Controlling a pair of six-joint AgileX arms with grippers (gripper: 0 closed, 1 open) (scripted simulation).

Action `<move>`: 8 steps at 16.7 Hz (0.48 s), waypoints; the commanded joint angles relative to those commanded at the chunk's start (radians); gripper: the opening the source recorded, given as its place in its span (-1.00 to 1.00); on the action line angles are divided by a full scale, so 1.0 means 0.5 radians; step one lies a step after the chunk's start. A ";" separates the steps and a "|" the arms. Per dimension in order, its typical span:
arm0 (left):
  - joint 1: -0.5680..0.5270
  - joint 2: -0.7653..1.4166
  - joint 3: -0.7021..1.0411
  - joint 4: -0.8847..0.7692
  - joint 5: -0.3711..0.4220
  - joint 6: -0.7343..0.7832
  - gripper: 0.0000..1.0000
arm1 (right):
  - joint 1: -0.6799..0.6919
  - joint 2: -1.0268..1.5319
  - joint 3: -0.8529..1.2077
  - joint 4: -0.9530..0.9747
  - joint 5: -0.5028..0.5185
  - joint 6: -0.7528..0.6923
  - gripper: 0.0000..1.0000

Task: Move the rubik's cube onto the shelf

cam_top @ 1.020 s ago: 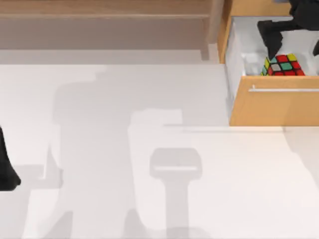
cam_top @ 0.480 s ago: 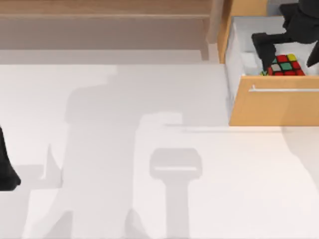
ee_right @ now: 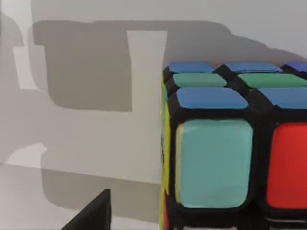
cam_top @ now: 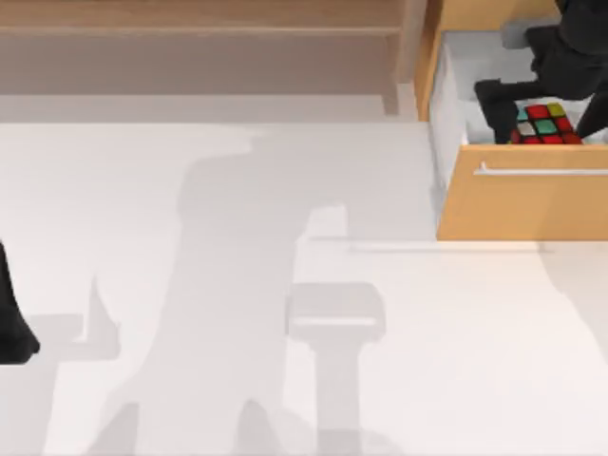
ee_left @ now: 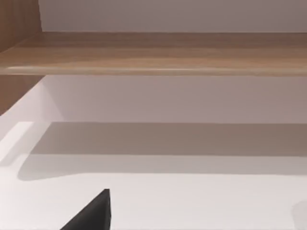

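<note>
one cube, the rubik's cube, sits in the open drawer with the right gripper open around it, so next the fingers must squeeze, then lift it to the shelf.

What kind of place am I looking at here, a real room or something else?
Probably a computer-rendered test scene, not a real room: a plain white table, a bare wooden shelf, and an open drawer holding a rubik's cube, with the right tool around it.
</note>
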 joint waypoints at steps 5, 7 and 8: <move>0.000 0.000 0.000 0.000 0.000 0.000 1.00 | -0.001 0.014 0.009 0.007 -0.001 0.000 1.00; 0.000 0.000 0.000 0.000 0.000 0.000 1.00 | -0.001 0.014 0.009 0.007 -0.001 0.000 0.70; 0.000 0.000 0.000 0.000 0.000 0.000 1.00 | -0.001 0.014 0.009 0.007 -0.001 0.000 0.55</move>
